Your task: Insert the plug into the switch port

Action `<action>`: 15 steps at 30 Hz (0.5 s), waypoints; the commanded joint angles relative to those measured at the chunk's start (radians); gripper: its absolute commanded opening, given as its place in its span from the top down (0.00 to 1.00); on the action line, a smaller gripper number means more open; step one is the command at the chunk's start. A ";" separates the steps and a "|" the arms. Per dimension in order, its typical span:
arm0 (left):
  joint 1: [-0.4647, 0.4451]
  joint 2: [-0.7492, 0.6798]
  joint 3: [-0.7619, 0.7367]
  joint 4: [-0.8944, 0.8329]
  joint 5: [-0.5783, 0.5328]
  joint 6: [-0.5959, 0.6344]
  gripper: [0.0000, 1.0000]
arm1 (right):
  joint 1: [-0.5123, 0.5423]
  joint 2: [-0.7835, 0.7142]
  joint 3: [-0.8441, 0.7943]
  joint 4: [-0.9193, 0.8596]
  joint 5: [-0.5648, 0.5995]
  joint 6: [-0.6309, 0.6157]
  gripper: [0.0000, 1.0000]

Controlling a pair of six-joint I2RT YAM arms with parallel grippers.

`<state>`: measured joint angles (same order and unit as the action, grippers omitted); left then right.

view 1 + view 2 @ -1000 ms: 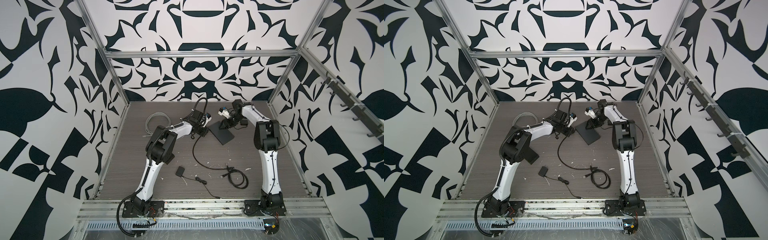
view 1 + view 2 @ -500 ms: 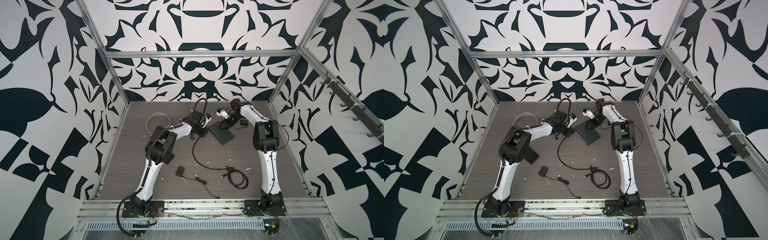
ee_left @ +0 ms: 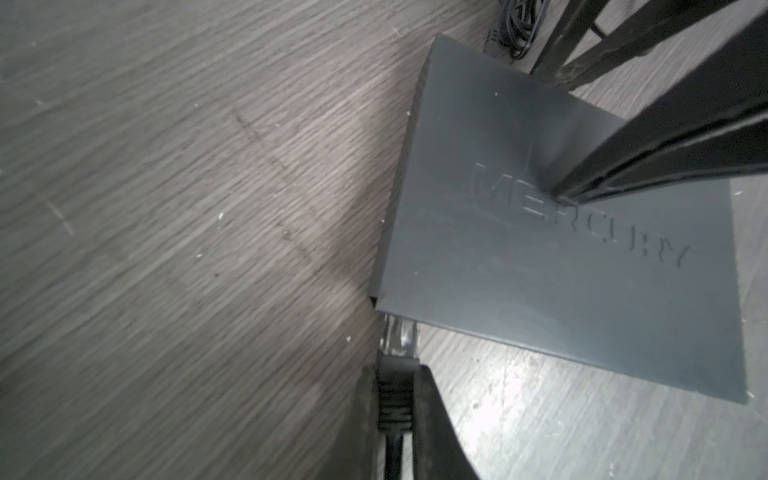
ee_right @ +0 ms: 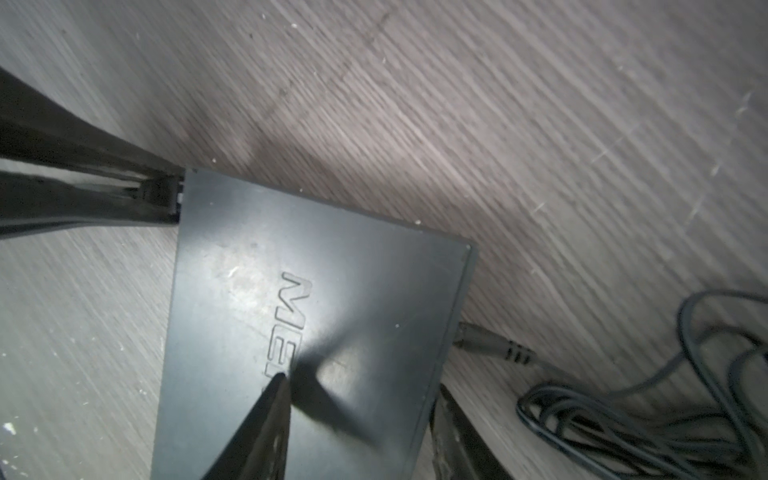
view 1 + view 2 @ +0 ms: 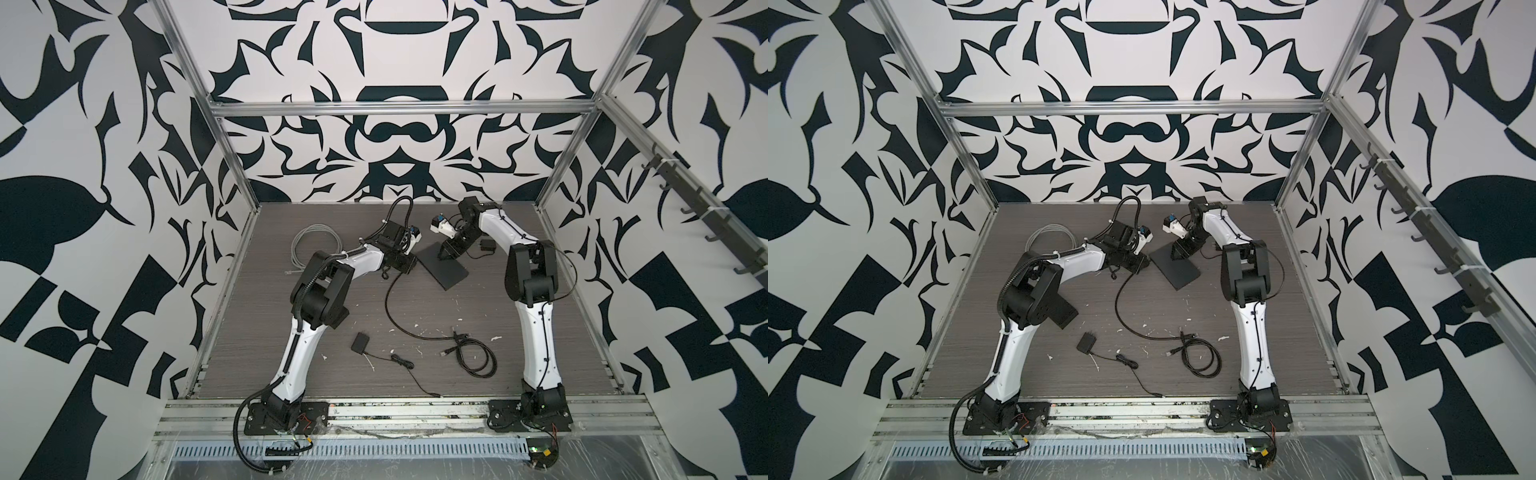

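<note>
The switch (image 5: 444, 268) (image 5: 1177, 272) is a flat dark grey box lettered MERCURY (image 3: 540, 270) (image 4: 353, 291), lying at the back middle of the table. My left gripper (image 3: 395, 374) (image 5: 406, 264) is shut on the plug (image 3: 397, 345), a black boot with a clear tip. The tip reaches under the switch's near corner edge; the port itself is hidden. My right gripper (image 4: 359, 382) (image 5: 445, 253) stands open astride the switch's other side. One of its fingertips (image 4: 279, 376) rests on the top face by the lettering, and the other finger (image 4: 451, 419) is beside the edge.
The plug's black cable (image 5: 390, 307) trails toward the front. A black cable coil (image 5: 473, 353) and a small black adapter (image 5: 359, 344) lie at the front middle. A grey cable coil (image 5: 316, 241) is at the back left. Another plug and cable (image 4: 490, 345) lie right by the switch.
The right wrist has shifted slightly to the left above the switch. The left gripper keeps its hold on the plug at the switch's edge.
</note>
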<state>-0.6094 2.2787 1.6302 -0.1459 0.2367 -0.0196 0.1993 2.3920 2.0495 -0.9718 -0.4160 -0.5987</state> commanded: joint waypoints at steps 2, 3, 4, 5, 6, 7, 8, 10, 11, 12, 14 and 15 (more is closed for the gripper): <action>-0.090 0.064 -0.013 0.214 0.148 -0.086 1.00 | 0.198 0.039 -0.042 -0.216 -0.262 -0.087 0.57; -0.090 0.065 -0.011 0.221 0.149 -0.090 1.00 | 0.200 0.041 -0.040 -0.221 -0.263 -0.092 0.57; -0.090 0.067 -0.009 0.224 0.144 -0.095 1.00 | 0.201 0.042 -0.039 -0.226 -0.265 -0.097 0.57; -0.090 0.067 -0.005 0.224 0.131 -0.095 1.00 | 0.203 0.040 -0.040 -0.228 -0.269 -0.101 0.57; -0.090 0.066 -0.002 0.226 0.122 -0.093 1.00 | 0.203 0.039 -0.040 -0.229 -0.271 -0.103 0.57; -0.090 0.064 -0.001 0.230 0.118 -0.091 1.00 | 0.205 0.039 -0.040 -0.233 -0.279 -0.107 0.57; -0.090 0.064 0.000 0.236 0.134 -0.095 1.00 | 0.204 0.038 -0.039 -0.238 -0.287 -0.112 0.57; -0.088 0.065 0.000 0.270 0.161 -0.117 1.00 | 0.207 0.036 -0.040 -0.242 -0.300 -0.120 0.58; -0.089 0.069 0.005 0.279 0.168 -0.124 1.00 | 0.209 0.035 -0.040 -0.243 -0.302 -0.122 0.58; -0.089 0.075 0.015 0.274 0.168 -0.126 1.00 | 0.210 0.037 -0.040 -0.244 -0.300 -0.124 0.58; -0.087 0.086 0.037 0.254 0.168 -0.132 1.00 | 0.212 0.040 -0.036 -0.254 -0.303 -0.130 0.58; -0.087 0.090 0.039 0.259 0.171 -0.135 1.00 | 0.213 0.041 -0.034 -0.258 -0.303 -0.131 0.58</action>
<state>-0.6090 2.2807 1.6276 -0.1326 0.2470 -0.0845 0.2024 2.3917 2.0556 -0.9794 -0.4088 -0.6338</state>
